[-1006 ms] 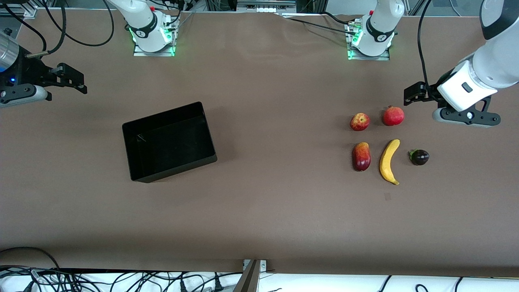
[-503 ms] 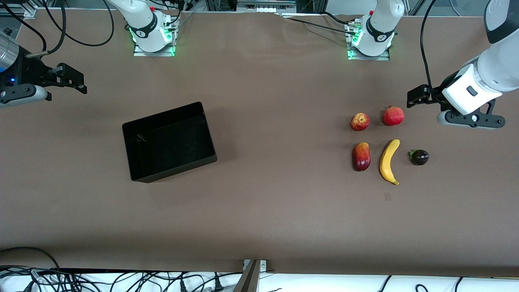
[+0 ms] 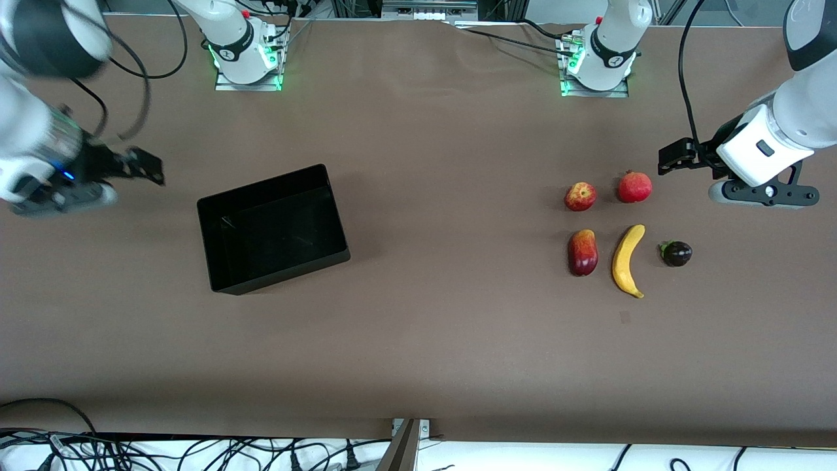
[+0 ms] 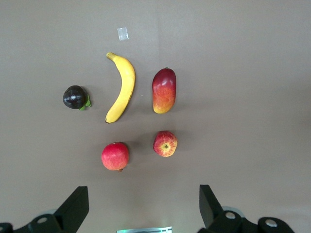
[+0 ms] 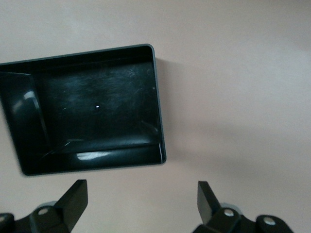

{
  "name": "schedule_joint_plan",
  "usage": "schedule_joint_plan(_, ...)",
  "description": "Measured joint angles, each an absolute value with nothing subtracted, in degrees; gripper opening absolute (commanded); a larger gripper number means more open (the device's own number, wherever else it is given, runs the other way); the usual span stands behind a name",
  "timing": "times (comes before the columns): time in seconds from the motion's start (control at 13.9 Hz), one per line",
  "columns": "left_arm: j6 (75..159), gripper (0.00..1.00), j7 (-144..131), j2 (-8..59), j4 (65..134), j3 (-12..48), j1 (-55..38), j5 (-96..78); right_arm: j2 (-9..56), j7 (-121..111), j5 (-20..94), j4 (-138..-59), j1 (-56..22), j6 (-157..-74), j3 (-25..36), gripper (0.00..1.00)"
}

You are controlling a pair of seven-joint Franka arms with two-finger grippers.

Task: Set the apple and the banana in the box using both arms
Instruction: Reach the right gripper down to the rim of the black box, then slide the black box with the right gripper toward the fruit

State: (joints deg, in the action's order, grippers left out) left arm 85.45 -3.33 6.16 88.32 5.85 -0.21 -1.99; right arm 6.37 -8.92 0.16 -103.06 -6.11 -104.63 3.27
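Observation:
The apple (image 3: pixel 580 196), red with yellow streaks, lies on the table toward the left arm's end; it also shows in the left wrist view (image 4: pixel 165 143). The banana (image 3: pixel 627 260) lies nearer the front camera, between two other fruits, and shows in the left wrist view (image 4: pixel 121 87). The black box (image 3: pixel 272 227) stands open and empty toward the right arm's end, and shows in the right wrist view (image 5: pixel 87 109). My left gripper (image 3: pixel 673 158) is open and empty, up in the air beside the fruits. My right gripper (image 3: pixel 145 170) is open and empty, over bare table beside the box.
An evenly red round fruit (image 3: pixel 634 187) lies beside the apple. A dark red-orange mango (image 3: pixel 582 252) and a small dark purple fruit (image 3: pixel 676 253) flank the banana. A small pale tag (image 3: pixel 624 317) lies on the table nearer the camera.
My right arm has swung down and toward the box, its gripper now closer to the box. My left gripper has hardly moved. The fruits and box have not moved.

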Motion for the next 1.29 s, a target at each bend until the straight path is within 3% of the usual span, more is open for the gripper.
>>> schedule_joint_plan(0.22, 85.45, 1.0, -3.4, 6.16, 88.23, 5.8, -0.19, -1.99, 12.53, -8.92, 0.14, -111.0, -6.07, -118.94, 3.31, 1.0)
schedule_joint_plan(0.43, 85.45, 1.0, -3.41, 6.18, 88.16, 5.62, -0.14, -1.99, 19.2, -8.92, 0.14, -112.07, -6.04, -125.64, 3.38, 1.0)
schedule_joint_plan(0.5, 85.45, 1.0, -3.42, 6.18, 88.09, 5.54, -0.12, -1.99, 20.94, -8.92, 0.14, -112.07, -6.01, -127.09, 3.41, 0.96)
schedule_joint_plan(0.57, 85.43, 1.0, -3.42, 6.18, 88.03, 5.51, -0.11, -1.99, 22.37, -8.92, 0.14, -112.06, -5.97, -128.15, 3.44, 0.87)
schedule_joint_plan(0.65, 85.41, 1.0, -3.42, 6.18, 88.01, 5.5, -0.11, -1.99, 23.54, -8.92, 0.15, -112.04, -5.95, -128.98, 3.48, 0.71)
schedule_joint_plan(0.86, 85.4, 1.0, -3.42, 6.18, 88.01, 5.63, -0.15, -1.99, 25.73, -8.92, 0.17, -112.01, -5.86, -130.52, 3.5, 0.03)
schedule_joint_plan(1.29, 85.4, 1.0, -3.38, 6.19, 88.01, 6.01, -0.41, -1.99, 25.96, -8.18, 1.51, -111.25, -5.7, -130.52, 3.46, 0.0)
